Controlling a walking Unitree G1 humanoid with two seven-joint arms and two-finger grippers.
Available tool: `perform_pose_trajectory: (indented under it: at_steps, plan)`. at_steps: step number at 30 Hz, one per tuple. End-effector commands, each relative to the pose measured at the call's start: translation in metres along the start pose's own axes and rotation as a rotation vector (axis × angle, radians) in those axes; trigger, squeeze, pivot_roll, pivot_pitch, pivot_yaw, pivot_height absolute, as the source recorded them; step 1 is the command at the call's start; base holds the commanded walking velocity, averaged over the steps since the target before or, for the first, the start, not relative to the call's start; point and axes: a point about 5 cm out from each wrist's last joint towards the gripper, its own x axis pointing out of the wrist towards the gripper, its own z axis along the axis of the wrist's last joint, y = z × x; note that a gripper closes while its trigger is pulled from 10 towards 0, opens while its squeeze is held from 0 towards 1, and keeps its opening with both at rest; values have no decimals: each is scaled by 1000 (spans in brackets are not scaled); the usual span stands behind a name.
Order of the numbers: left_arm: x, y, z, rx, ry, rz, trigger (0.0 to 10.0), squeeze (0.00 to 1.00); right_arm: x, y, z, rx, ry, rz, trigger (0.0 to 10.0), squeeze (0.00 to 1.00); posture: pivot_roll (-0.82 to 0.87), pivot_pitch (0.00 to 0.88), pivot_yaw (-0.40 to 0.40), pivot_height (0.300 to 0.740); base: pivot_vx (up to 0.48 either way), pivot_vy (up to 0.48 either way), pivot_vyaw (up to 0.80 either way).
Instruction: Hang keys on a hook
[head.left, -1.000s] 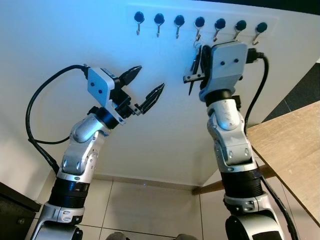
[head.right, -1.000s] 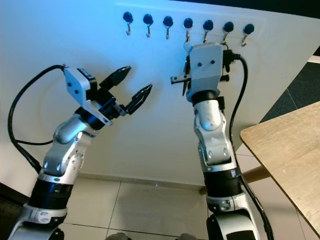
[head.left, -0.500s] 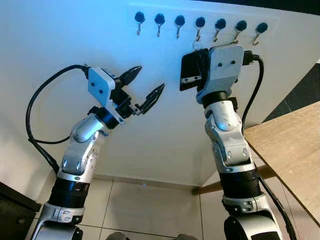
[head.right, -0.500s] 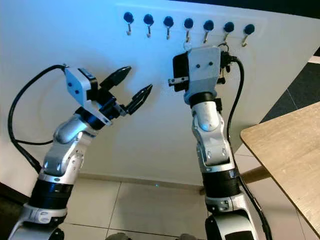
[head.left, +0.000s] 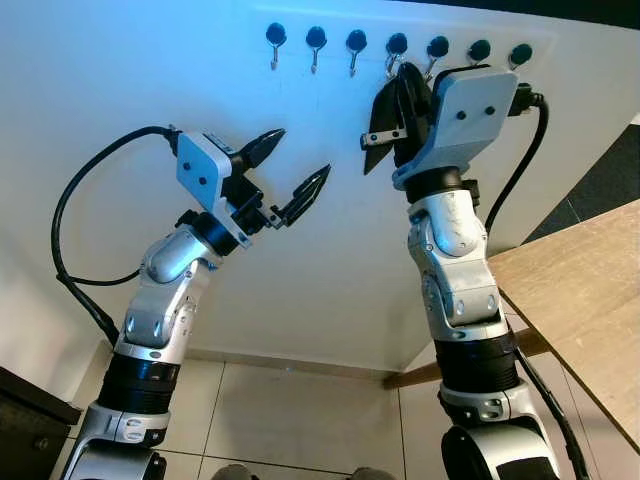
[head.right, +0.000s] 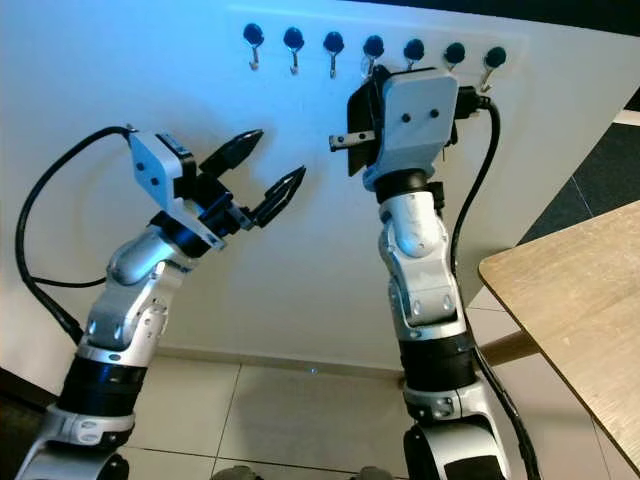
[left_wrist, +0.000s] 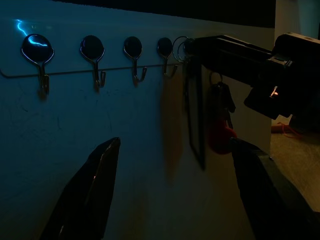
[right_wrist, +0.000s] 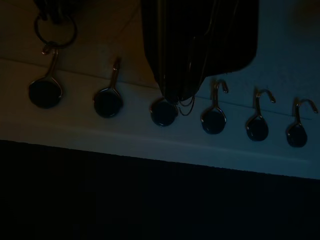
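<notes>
The right gripper (head.left: 385, 115) is raised at twelve o'clock against the hook rail (head.left: 330, 60); whether its fingers are open or closed cannot be told. The keys (left_wrist: 220, 120) dangle beside it, their ring (left_wrist: 179, 47) apparently at a hook (left_wrist: 166, 55). Next likely comes releasing and drawing straight back off the wall. The left gripper (head.left: 290, 170), fingers spread and empty, waits at nine o'clock, well apart; the table edge (head.left: 560, 290) lies at four o'clock.

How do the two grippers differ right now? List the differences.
The left gripper hangs in free air well below the hooks; the right gripper is up against the row of hooks. The left gripper's fingers are spread wide and hold nothing; the right gripper's fingers cannot be made out, and the keys dangle by it. Both have black fingers and point at the white wall.
</notes>
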Motion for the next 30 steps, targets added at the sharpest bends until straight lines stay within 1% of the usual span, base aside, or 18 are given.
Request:
perform_pose_trajectory:
  at_steps: [1,8,12,15,21,30]
  plan:
    - [3,-5,2,3,-8,-16,10000,0,2,1,8,10,-44,6,10000,0,32,77,-53,740,0,0,0]
    - [3,-6,2,2,-7,-22,10000,0,4,4,9,16,-55,25,10000,0,30,79,-52,740,0,0,0]
    - [3,-7,2,2,-8,-27,10000,0,-2,5,4,22,-41,25,10000,0,32,80,-52,740,0,0,0]
    - [4,-7,5,-7,-21,-31,10000,0,-6,0,0,21,-24,-1,10000,0,28,83,-48,740,0,0,0]
    - [7,-8,5,-9,-25,-38,10000,0,-5,-10,-5,42,4,-52,10000,0,26,85,-45,740,0,0,0]
    - [6,-9,4,-13,-23,-40,10000,0,-1,-12,-8,56,15,-63,10000,0,27,85,-44,740,0,0,0]
